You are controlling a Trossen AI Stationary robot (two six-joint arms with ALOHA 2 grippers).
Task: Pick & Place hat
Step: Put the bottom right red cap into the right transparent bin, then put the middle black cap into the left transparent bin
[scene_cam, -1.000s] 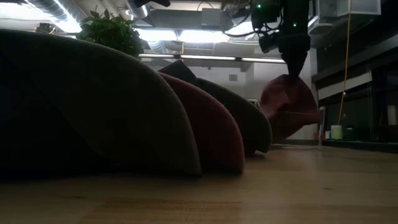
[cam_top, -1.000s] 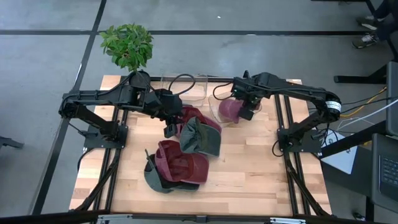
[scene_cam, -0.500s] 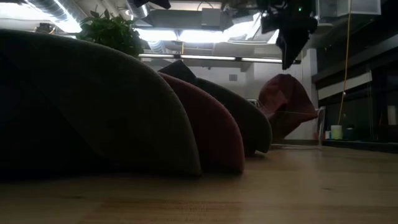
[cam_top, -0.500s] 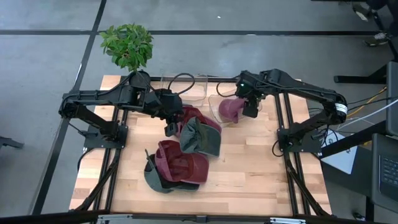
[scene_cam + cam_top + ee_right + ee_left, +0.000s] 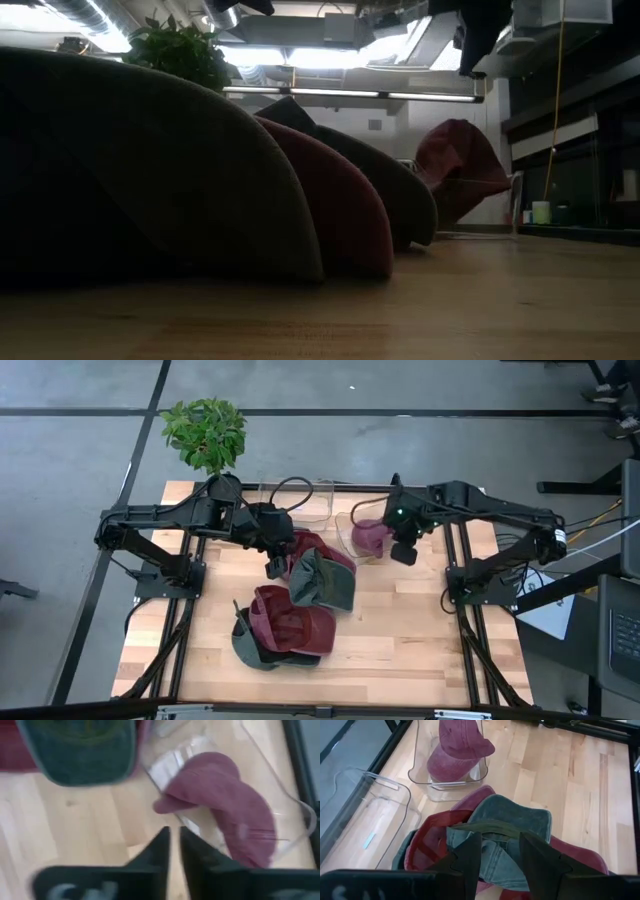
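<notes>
A maroon hat [image 5: 368,538] lies in a clear bin [image 5: 343,528] at the table's far side, its brim resting over the bin's rim; it also shows in the low view [image 5: 462,175] and the right wrist view [image 5: 230,805]. My right gripper [image 5: 405,550] hangs above and just to the right of the bin, its fingers a narrow gap apart and empty [image 5: 175,845]. My left gripper [image 5: 272,568] is partly open above a green cap [image 5: 510,820] on the pile of hats at mid-table. My left gripper hangs in the air above the pile, coming down at a slant from the far left.
A second clear bin [image 5: 298,500] stands left of the first. A maroon cap [image 5: 290,622] and a dark green cap [image 5: 248,650] lie toward the near edge, with another maroon one [image 5: 310,545] under the green cap. A potted plant [image 5: 205,432] stands beyond the far left corner.
My right gripper has gone up off the maroon hat and drawn toward the table's right and near side. The hat stays in the clear bin, and its top is at about the same height.
</notes>
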